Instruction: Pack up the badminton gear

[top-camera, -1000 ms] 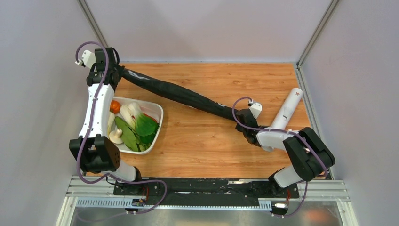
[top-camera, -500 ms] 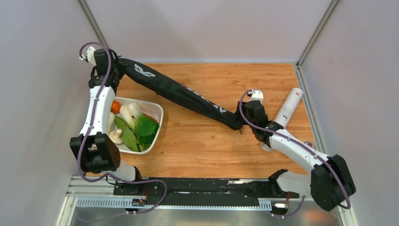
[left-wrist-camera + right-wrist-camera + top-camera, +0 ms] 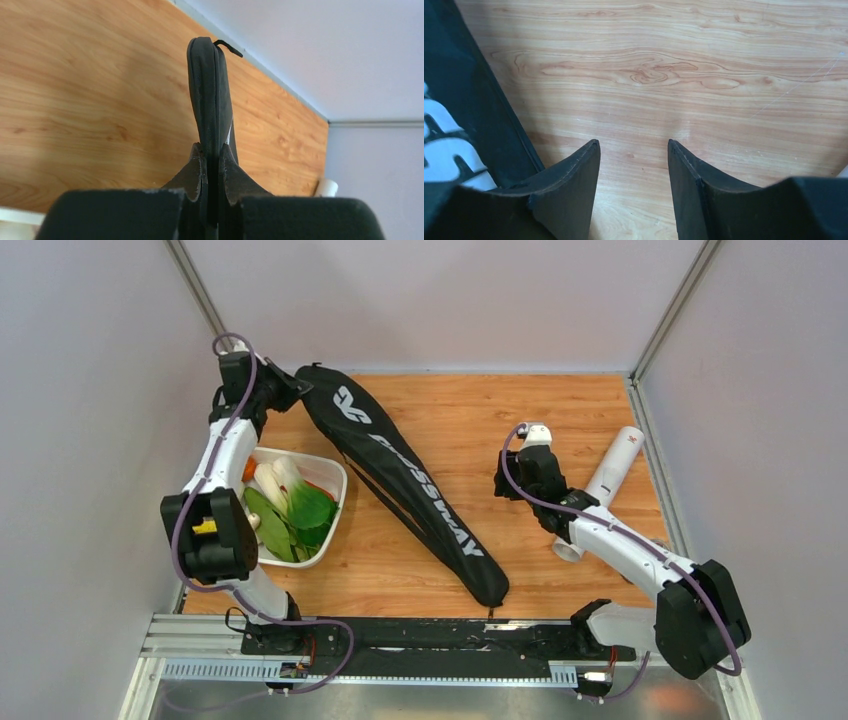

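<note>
Your two arms share one build: white link shells, black joint housings. Left arm (image 3: 205, 475): a purple cable (image 3: 176, 540) runs along its links, and you'll see something yellow beneath it through the gap in the black shoulder block (image 3: 205, 528). Right arm (image 3: 620, 540): same purple cabling, with a white cap (image 3: 538, 430) at the wrist. Right gripper (image 3: 634, 145): fingers (image 3: 569, 195) matte black, wedge-shaped, edges worn pale. Your bases share a black mounting plate (image 3: 430, 635) and a silver rail (image 3: 450, 670).

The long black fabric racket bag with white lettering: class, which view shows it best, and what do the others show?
The top external view: the black racket bag shows end to end. The left wrist view gives only a thin edge pinched in the left gripper; the right wrist, one lettered corner.
</note>
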Available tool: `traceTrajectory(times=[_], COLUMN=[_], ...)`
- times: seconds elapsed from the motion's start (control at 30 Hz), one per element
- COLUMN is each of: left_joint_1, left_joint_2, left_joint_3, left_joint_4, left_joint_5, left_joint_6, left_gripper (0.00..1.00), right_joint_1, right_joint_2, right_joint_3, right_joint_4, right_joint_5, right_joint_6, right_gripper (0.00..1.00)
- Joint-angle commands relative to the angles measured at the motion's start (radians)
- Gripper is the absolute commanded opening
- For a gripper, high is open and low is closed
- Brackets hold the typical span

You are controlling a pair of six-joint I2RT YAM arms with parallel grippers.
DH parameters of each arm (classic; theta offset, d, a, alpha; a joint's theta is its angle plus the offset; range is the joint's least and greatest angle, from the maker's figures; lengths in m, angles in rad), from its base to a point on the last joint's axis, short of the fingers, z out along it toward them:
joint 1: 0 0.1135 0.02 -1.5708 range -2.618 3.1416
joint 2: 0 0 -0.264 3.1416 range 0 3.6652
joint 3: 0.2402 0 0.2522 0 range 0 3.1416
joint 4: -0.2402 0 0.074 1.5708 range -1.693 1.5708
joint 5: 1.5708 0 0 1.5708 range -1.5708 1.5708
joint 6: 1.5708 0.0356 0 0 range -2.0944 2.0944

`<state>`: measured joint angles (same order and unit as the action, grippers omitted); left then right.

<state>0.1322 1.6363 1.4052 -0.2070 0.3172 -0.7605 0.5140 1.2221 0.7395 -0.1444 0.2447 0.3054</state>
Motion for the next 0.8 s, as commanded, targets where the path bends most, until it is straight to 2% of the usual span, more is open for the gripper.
traceTrajectory(times=[0.0,0.2,0.43,0.63,0.77], left_joint_1=[-0.014,-0.02,-0.019,-0.042,-0.045], left_joint_2=[0.04,0.081,0.199,0.278,0.311], left_joint_3=[-0.091,-0.209,-0.253,-0.216,-0.17], left_joint_4=[0.304,0.546,0.805,0.84,0.769], left_joint_5=[0.179,0.149,0.171,0.175,0.181], left_joint_6=[-0.001,-0.154,-0.312,-0.324,-0.276], left_gripper=[0.0,0.0,0.0,0.04,0.04], right_joint_1=[0.002,0.028,0.1,0.246,0.406], right_joint_2=[-0.02,-0.043,-0.053,-0.012,0.079], right_joint_3=[0.004,-0.031,-0.035,-0.016,0.004], right_joint_4=[0.028,0.041,0.049,0.125,0.171], right_joint_5=[-0.031,-0.127,-0.194,-0.313,-0.276], right_joint_6=[0.01,0.049,0.071,0.079,0.087], right_gripper=[0.54,0.54,0.54,0.54,0.53])
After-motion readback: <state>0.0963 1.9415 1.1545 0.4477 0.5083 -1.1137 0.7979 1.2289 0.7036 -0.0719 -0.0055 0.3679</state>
